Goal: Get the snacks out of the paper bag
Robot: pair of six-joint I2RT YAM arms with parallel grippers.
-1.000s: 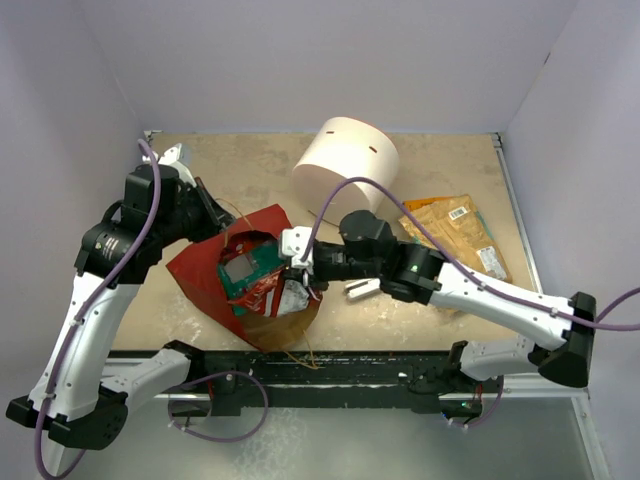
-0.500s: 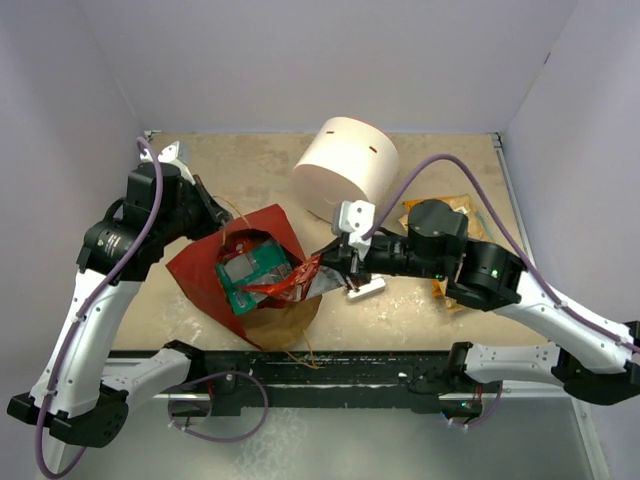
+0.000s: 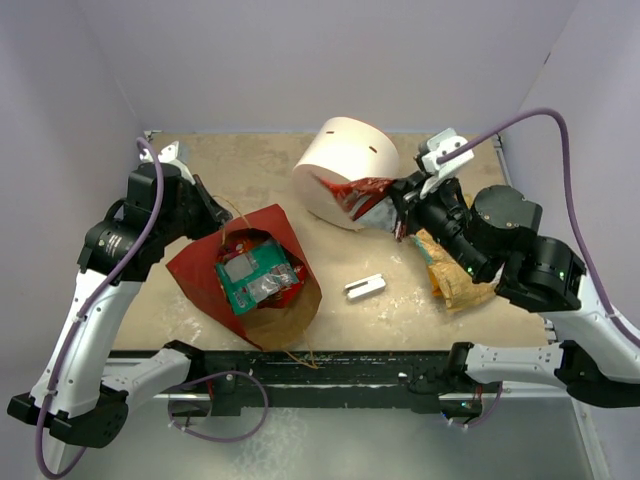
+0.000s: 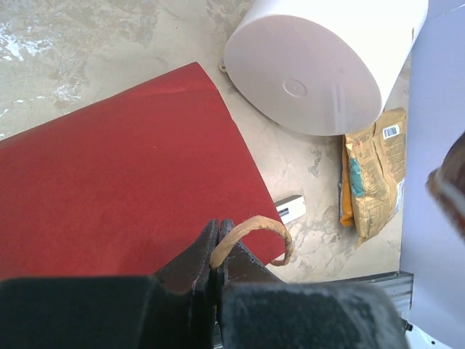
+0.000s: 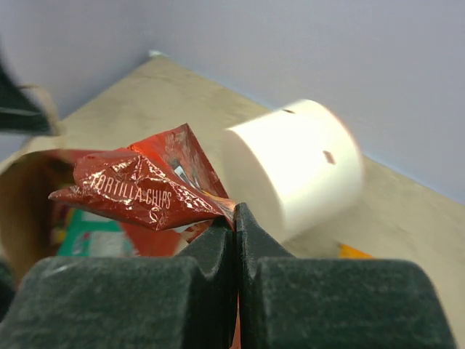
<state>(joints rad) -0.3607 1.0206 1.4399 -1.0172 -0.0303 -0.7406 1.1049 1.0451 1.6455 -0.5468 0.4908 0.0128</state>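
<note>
Task part done, we judge: right gripper clenched on a red packet at two o'clock of the paper bag, an orange packet already out at three o'clock, a teal packet left inside, left gripper pinching the bag's handle.

1. White cylinder: motion-blurred in the right wrist view.
2. Orange packet: partly hidden beneath the right arm.
3. Teal packet in the paper bag: print too small to read; what lies beneath, perhaps more packets, is hidden.
4. Red packet: lower end hidden between the right gripper fingers.
</note>
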